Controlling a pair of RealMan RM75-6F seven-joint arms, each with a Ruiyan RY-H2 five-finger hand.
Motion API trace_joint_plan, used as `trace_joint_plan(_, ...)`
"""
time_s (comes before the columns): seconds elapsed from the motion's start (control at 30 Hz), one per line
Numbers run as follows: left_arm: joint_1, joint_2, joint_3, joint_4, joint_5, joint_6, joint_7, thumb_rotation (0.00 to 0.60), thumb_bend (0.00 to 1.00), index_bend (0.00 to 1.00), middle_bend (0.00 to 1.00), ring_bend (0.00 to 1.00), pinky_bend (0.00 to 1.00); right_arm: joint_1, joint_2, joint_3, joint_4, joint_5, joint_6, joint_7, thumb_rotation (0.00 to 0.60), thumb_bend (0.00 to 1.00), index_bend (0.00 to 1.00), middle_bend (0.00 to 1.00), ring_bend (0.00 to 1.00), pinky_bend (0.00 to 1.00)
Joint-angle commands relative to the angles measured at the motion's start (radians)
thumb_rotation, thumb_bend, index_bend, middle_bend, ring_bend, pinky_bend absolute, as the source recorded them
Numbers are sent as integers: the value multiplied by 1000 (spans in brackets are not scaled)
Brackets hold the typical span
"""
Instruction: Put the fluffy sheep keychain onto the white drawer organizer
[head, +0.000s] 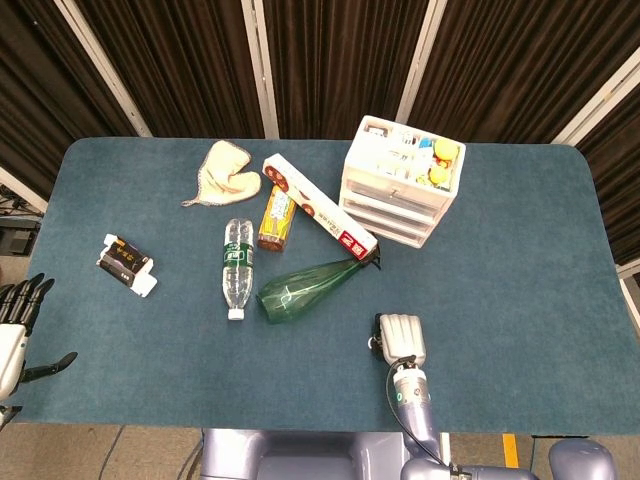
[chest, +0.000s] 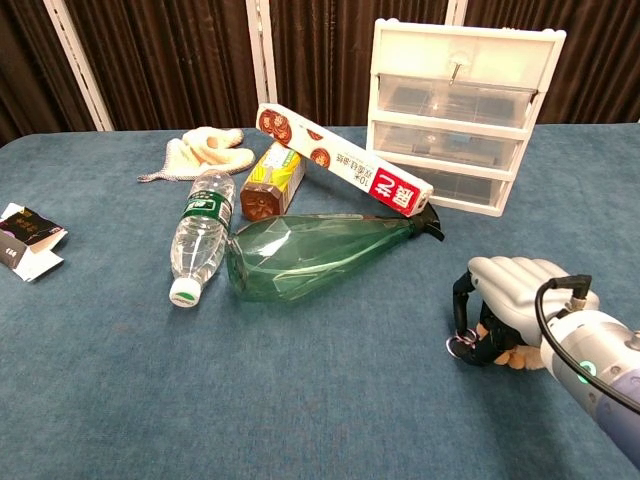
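The fluffy sheep keychain (chest: 516, 357) lies on the blue table near the front right, mostly hidden; only a beige tuft and its metal ring (chest: 458, 346) show under my right hand (chest: 515, 290). That hand (head: 400, 335) is cupped over it palm down, fingers curled around it at table level. The white drawer organizer (chest: 460, 120) stands at the back right, well beyond the hand, with small colourful items on its top (head: 405, 152). My left hand (head: 15, 320) hangs off the table's left front corner, fingers spread and holding nothing.
A green glass bottle (chest: 310, 255) lies left of the right hand, its black neck towards the organizer. Behind it lie a long red-and-white box (chest: 340, 160), a clear water bottle (chest: 195, 235), a yellow packet (chest: 272, 180), a cloth (chest: 200, 148) and, far left, a small black pack (chest: 25, 240).
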Motion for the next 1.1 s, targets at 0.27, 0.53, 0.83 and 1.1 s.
trace_joint_plan(0.27, -1, 0, 0, 0, -1, -2, 0, 600, 77, 0, 0, 0, 0, -4, -1, -5, 9, -5, -6, 11, 600, 238, 551, 1000, 1000, 899)
trace_joint_plan(0.53, 0, 0, 0, -1, -1, -1, -1, 600, 74, 0, 0, 0, 0, -8, 1, -13, 12, 0, -14, 13, 600, 297, 562, 1000, 1000, 899)
trace_joint_plan(0.83, 0, 0, -1, -1, -3, -3, -2, 600, 75, 0, 0, 0, 0, -11, 8, -16, 5, -5, -18, 18, 600, 368, 575, 1000, 1000, 899)
trace_joint_plan(1.1, -1, 0, -1, -1, -3, -3, -3, 600, 73, 0, 0, 0, 0, -12, 25, -16, -27, -45, -10, 43, 600, 380, 584, 1000, 1000, 899)
